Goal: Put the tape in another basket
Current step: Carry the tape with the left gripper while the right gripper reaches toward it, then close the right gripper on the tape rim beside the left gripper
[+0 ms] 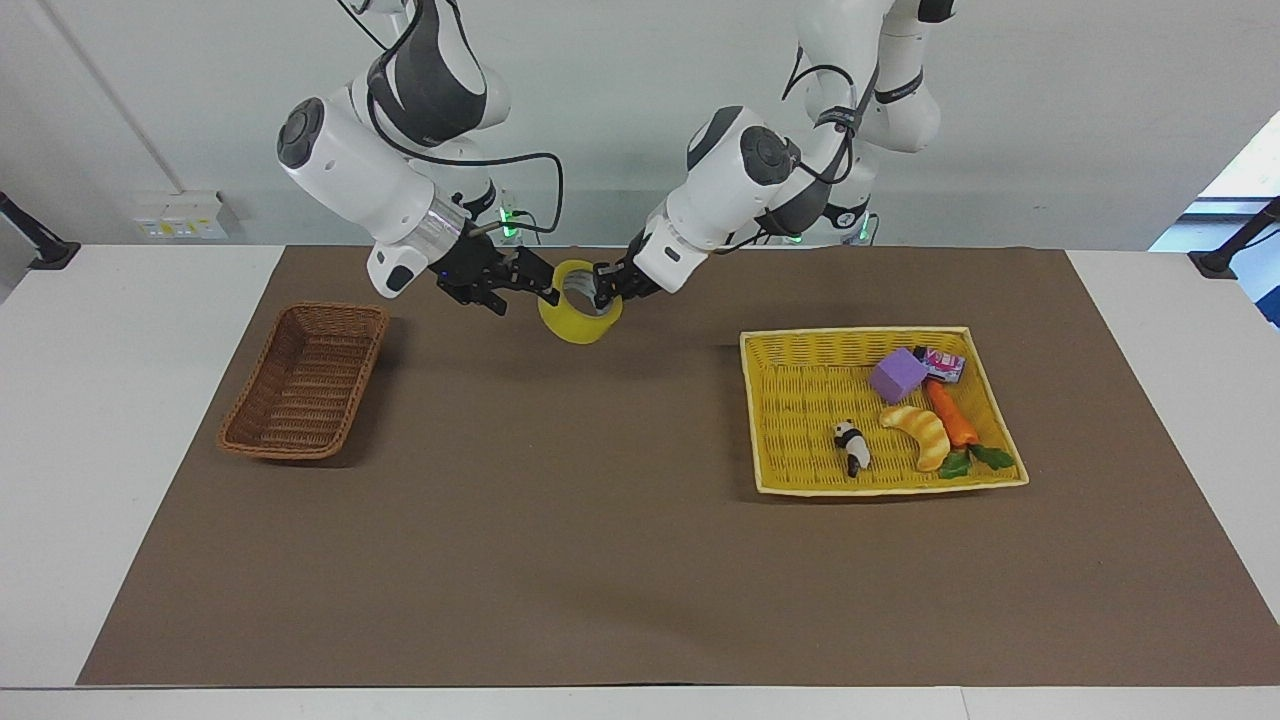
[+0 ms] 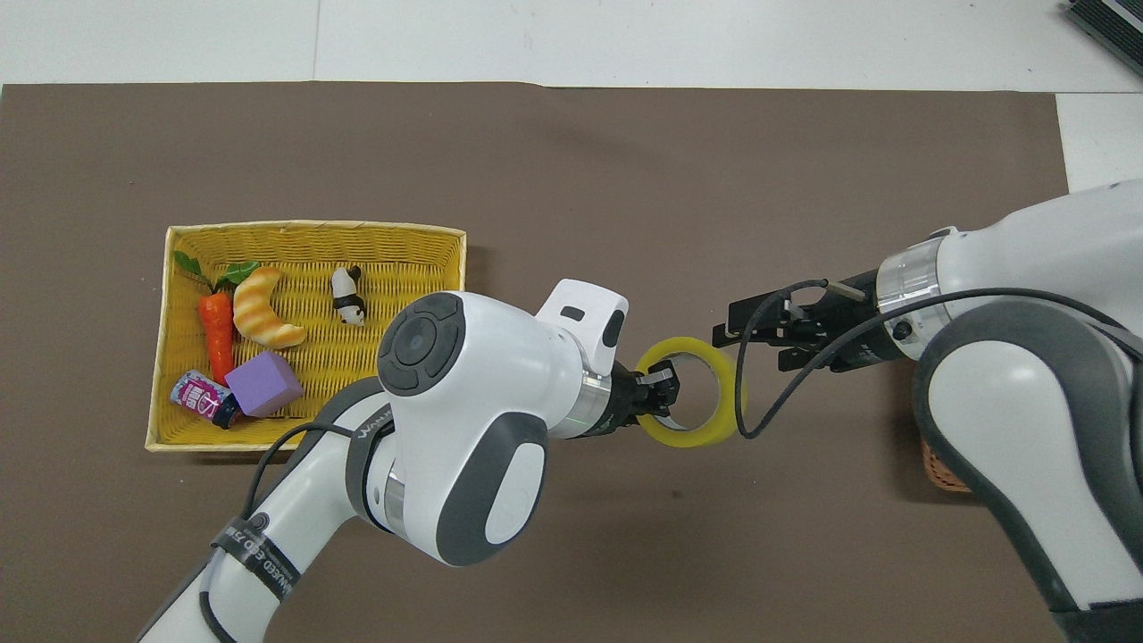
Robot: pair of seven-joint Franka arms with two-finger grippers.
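Observation:
The yellow tape (image 1: 572, 328) hangs in the air over the mat, between the two baskets. My left gripper (image 1: 603, 292) is shut on its wall, one finger inside the ring; the overhead view shows the same grip (image 2: 665, 393) on the tape (image 2: 692, 438). My right gripper (image 1: 522, 290) is open and level with the tape, on the side toward the brown basket (image 1: 305, 380). One of its fingers reaches the roll's edge; whether it touches I cannot tell. From overhead the right gripper (image 2: 746, 338) is at the ring's rim, and the right arm hides most of the basket (image 2: 942, 469).
The flat yellow tray (image 1: 800, 345) lies toward the left arm's end of the table. It holds a purple block (image 1: 897, 374), a carrot (image 1: 950, 412), a croissant (image 1: 918, 430), a panda figure (image 1: 850, 445) and a small can (image 1: 943, 364). A brown mat (image 1: 560, 540) covers the table.

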